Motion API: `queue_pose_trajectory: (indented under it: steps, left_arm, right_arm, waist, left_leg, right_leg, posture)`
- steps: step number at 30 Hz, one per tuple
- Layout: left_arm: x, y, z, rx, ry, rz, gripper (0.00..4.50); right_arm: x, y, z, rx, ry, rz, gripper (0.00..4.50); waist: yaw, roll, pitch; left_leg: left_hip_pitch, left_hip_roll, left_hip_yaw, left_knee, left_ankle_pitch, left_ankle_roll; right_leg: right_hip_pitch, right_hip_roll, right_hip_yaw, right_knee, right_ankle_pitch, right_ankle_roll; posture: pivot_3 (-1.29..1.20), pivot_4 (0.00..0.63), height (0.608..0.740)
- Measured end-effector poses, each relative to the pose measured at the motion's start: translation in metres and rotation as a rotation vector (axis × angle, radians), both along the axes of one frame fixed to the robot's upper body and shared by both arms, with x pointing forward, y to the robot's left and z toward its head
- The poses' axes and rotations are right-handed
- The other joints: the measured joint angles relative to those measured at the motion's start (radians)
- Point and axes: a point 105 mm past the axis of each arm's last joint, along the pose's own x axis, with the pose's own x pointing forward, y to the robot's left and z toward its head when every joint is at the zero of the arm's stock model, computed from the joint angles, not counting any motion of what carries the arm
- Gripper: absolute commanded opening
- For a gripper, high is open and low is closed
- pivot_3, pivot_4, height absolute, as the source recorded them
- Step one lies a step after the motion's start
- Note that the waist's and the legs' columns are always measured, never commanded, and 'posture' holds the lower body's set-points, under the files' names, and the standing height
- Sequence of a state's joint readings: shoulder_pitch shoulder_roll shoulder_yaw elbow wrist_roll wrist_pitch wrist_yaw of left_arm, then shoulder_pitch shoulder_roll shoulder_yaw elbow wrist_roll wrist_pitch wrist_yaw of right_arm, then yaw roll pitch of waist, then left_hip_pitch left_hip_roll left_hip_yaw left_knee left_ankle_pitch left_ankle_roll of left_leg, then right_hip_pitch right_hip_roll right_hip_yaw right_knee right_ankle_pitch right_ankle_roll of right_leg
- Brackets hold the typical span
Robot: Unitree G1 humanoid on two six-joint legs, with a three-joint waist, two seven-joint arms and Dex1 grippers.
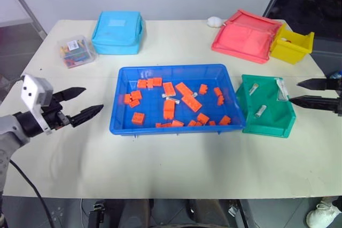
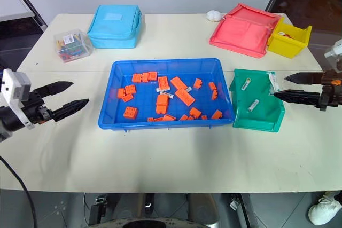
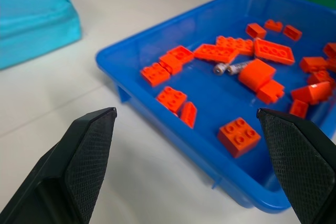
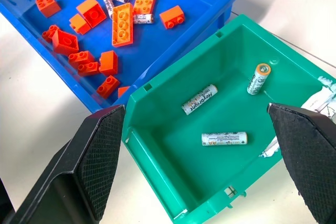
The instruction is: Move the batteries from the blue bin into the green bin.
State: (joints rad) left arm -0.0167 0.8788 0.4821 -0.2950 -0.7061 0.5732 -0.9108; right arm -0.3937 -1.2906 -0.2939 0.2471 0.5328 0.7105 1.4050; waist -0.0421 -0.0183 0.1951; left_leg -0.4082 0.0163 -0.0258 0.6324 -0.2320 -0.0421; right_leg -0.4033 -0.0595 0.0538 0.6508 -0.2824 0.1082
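The blue bin [image 1: 176, 68] sits mid-table, holding several orange bricks and a few small batteries [image 1: 171, 99] near its middle, also seen among the bricks [image 3: 231, 67]. To its right stands the green bin [image 1: 265, 130] with three batteries [image 4: 224, 139] lying loose on its floor. My left gripper [image 1: 92, 100] hovers open and empty above the table left of the blue bin. My right gripper [image 1: 294, 92] is open and empty at the green bin's right side, its fingers [image 4: 100, 150] spread wide over that bin.
At the back stand a light-blue pouch [image 1: 117, 32], a clear box of small parts [image 1: 77, 51], a red pouch [image 1: 246, 36], a yellow bin [image 1: 291, 44] and a small white object [image 1: 215, 22]. Bare table lies in front of both bins.
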Motion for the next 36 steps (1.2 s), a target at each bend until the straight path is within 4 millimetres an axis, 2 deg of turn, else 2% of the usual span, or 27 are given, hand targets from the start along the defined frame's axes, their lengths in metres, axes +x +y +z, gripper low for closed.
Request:
queue_pose_trajectory:
  steps: [6,19,32,36]
  left_arm:
    - [0.004,-0.001,0.007,0.002,-0.026,-0.006,4.50]
    - [0.003,-0.002,0.004,0.004,-0.005,-0.029,4.50]
    - [0.002,-0.008,0.002,0.014,0.000,-0.044,4.50]
    - [0.004,-0.008,0.002,0.011,-0.004,-0.032,4.50]
  right_arm:
    - [0.001,0.000,-0.001,0.002,-0.005,-0.009,4.45]
    - [0.008,0.004,-0.007,0.031,-0.028,-0.020,4.45]
    - [0.015,0.009,-0.001,0.040,-0.065,-0.013,4.45]
    - [0.024,0.018,0.003,0.079,-0.112,-0.012,4.45]
  waist:
    - [0.000,0.000,0.000]
    - [0.000,0.000,0.000]
    - [0.000,0.000,0.000]
    - [-0.002,0.000,0.000]
  left_leg:
    - [0.000,0.000,0.000,0.000,0.000,0.000]
    - [0.000,0.000,0.000,0.000,0.000,0.000]
    - [0.000,0.000,0.000,0.000,0.000,0.000]
    - [0.000,0.000,0.000,0.000,0.000,0.000]
  right_leg:
    - [0.000,0.000,0.000,0.000,0.000,0.000]
    - [0.000,0.000,0.000,0.000,0.000,0.000]
    - [0.000,0.000,0.000,0.000,0.000,0.000]
    - [0.000,0.000,0.000,0.001,0.000,0.000]
  posture:
    - [0.00,0.150,0.740]
    - [0.00,0.150,0.740]
    - [0.00,0.150,0.740]
    - [0.00,0.150,0.740]
